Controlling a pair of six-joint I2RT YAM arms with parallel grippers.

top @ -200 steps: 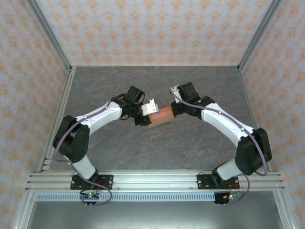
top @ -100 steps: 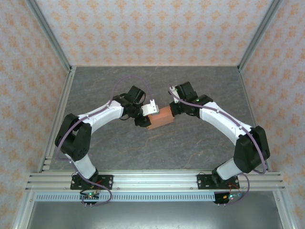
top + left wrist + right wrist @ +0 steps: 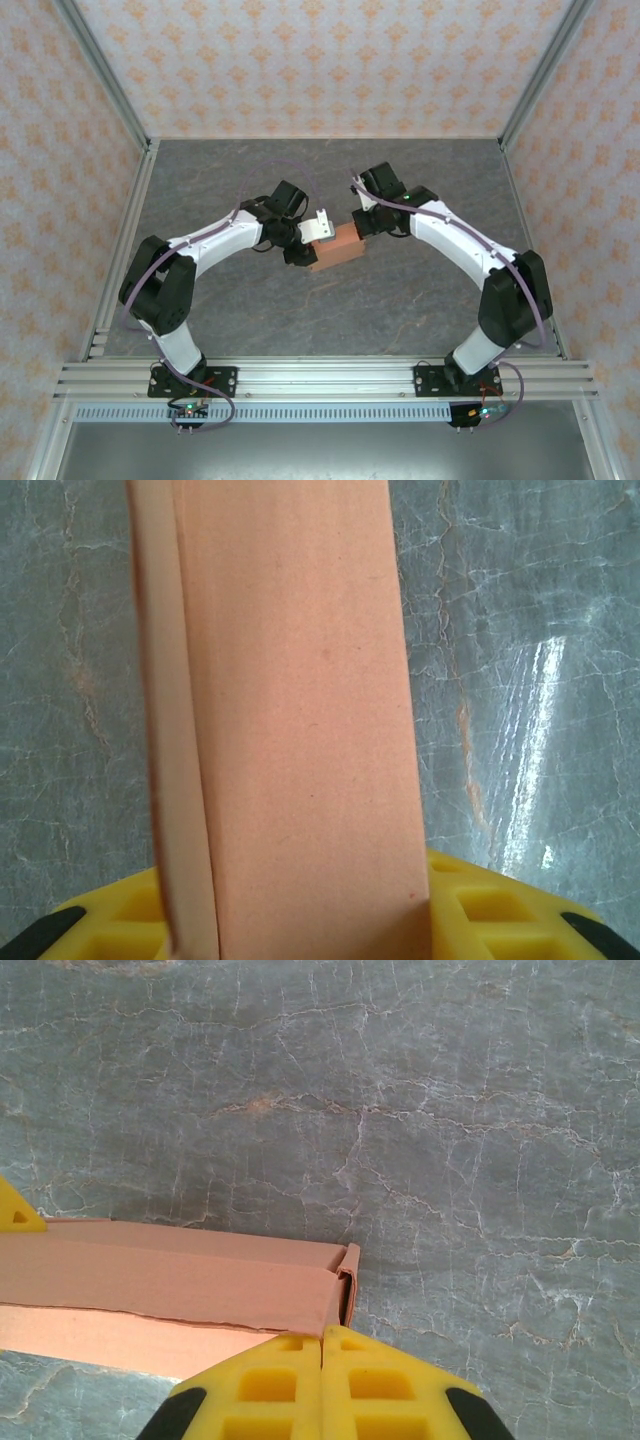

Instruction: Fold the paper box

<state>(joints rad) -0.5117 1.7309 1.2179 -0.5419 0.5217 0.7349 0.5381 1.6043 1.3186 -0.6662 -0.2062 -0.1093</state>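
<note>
The box [image 3: 336, 247] lies slantwise over the middle of the table [image 3: 420, 310], spanning the gap between both grippers. The left gripper [image 3: 308, 243] clamps its left end, and in the left wrist view the box runs straight out from between the yellow pads [image 3: 490, 910]. The right gripper [image 3: 361, 228] is closed on nothing, its joined fingertips [image 3: 290, 1360] touching the box's open right end.
</note>
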